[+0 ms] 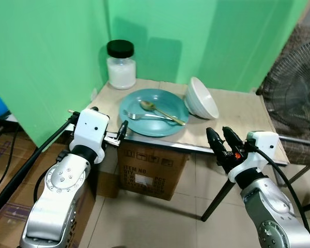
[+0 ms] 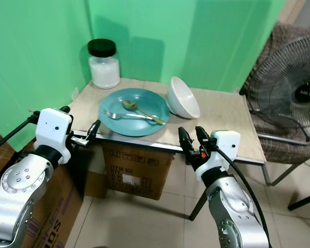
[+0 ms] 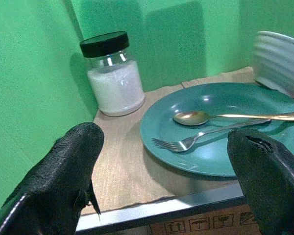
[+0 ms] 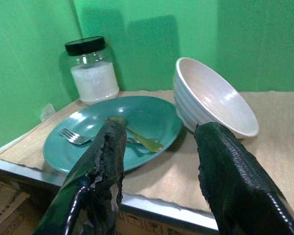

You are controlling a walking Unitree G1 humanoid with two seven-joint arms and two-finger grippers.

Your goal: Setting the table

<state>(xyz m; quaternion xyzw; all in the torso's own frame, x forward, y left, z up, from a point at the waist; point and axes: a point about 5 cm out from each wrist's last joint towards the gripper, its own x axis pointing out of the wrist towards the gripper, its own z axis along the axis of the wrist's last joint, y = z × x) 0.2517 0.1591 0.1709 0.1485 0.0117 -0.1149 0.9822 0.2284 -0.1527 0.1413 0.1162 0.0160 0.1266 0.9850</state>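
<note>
A teal plate (image 1: 144, 127) lies near the front edge of the small table (image 1: 237, 111). A gold spoon (image 1: 160, 111) and a silver fork (image 1: 144, 117) lie across it. A white bowl (image 1: 200, 98) stands tilted against the plate's right rim. A black-lidded jar (image 1: 121, 65) of white grains is in the back left corner. My left gripper (image 3: 166, 176) is open at the table's front left edge, level with the plate. My right gripper (image 1: 222, 137) is open just off the front edge, below the bowl, and holds nothing.
Green walls close off the table at the back and left. A cardboard box (image 1: 150, 168) sits under the table. A standing fan (image 1: 294, 88) and a chair (image 2: 279, 144) are to the right. Tiled floor lies in front.
</note>
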